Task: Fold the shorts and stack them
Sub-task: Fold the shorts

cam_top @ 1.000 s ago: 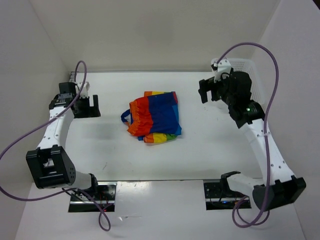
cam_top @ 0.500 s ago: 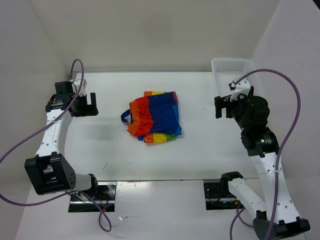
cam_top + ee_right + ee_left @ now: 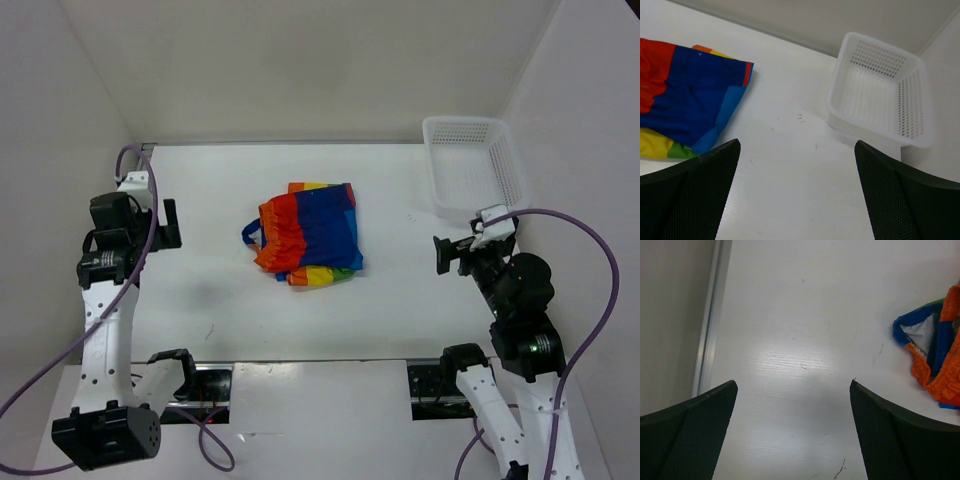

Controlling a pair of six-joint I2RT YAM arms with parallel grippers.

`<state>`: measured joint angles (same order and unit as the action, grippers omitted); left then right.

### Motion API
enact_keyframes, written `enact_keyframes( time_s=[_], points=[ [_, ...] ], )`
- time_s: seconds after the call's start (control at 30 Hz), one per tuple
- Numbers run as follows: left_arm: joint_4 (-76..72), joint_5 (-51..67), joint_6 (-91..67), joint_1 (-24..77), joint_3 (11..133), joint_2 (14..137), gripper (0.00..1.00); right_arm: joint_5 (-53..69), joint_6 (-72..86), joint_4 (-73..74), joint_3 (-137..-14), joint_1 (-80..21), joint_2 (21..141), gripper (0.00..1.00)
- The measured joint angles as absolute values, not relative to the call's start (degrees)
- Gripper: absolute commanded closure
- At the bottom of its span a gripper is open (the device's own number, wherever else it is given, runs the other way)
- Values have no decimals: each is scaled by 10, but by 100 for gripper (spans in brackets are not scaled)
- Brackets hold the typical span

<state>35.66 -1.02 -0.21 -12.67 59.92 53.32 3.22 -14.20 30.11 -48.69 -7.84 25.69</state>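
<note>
The shorts (image 3: 308,234) lie folded in a rainbow bundle at the middle of the white table, with blue on top and red, orange, yellow and green at the edges. The left wrist view catches their orange and blue edge (image 3: 940,355) at the far right. In the right wrist view the shorts (image 3: 687,102) fill the left side. My left gripper (image 3: 168,224) hangs open over bare table at the left, well apart from the cloth. Open too is my right gripper (image 3: 452,254), right of the shorts with nothing between its fingers.
A white plastic lattice basket (image 3: 474,165) stands at the back right corner, seen also in the right wrist view as the basket (image 3: 880,95) ahead and to the right. White walls close the table on three sides. A metal rail (image 3: 710,320) runs along the left wall.
Both arms have moved: the left gripper slid a little left and rose, the right gripper came away from the basket toward the near edge. The shorts have not moved.
</note>
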Motion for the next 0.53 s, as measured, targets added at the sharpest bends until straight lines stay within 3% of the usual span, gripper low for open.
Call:
enact_keyframes(
  time_s=[0.53],
  points=[
    [341, -32, -2, -127, 520, 476, 0, 8, -115, 292, -477, -78, 248, 0]
  ],
)
